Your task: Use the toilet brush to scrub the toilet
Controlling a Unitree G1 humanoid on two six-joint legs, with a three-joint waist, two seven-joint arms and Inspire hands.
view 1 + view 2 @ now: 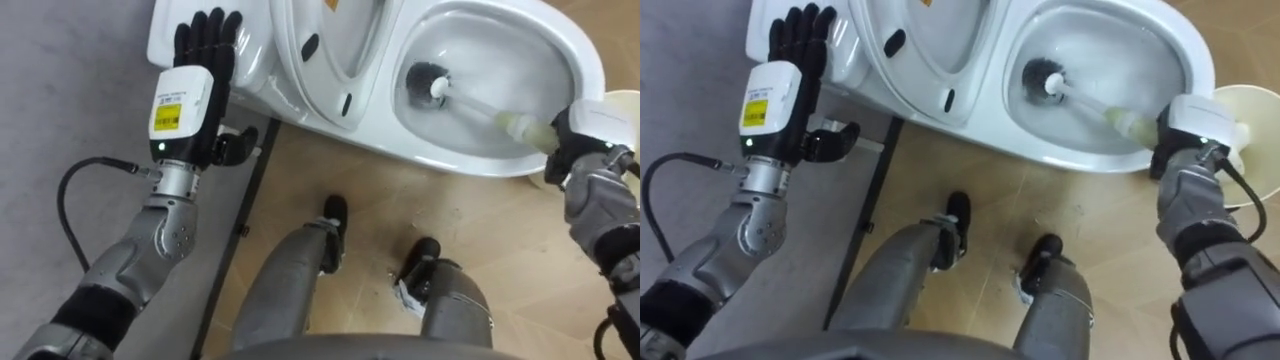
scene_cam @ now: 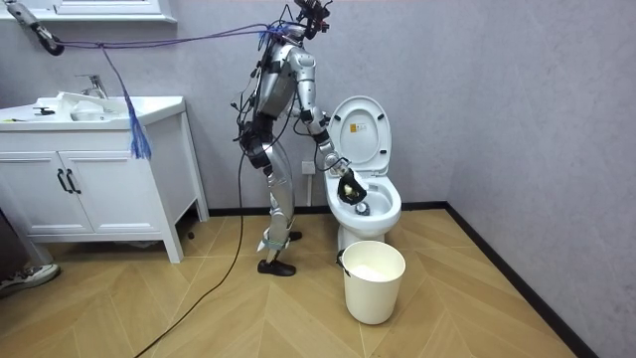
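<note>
- The right hand [image 1: 582, 140] is gripping the toilet brush [image 1: 428, 84] by its handle, at the four o'clock edge of the toilet bowl [image 1: 590, 70].
- The bristle head is sitting inside the bowl, towards nine o'clock from that hand.
- The left hand [image 1: 200, 60] is hovering, fingers straight, at the view's ten o'clock, beside the raised lid [image 1: 320, 50].

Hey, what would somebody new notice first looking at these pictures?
The brush stands out first, its dark head down in the toilet bowl, with the right hand gripping its handle at the rim. Next comes the left hand, raised with straight fingers beside the tank. In the room view, a white bucket stands on the floor by the toilet.
</note>
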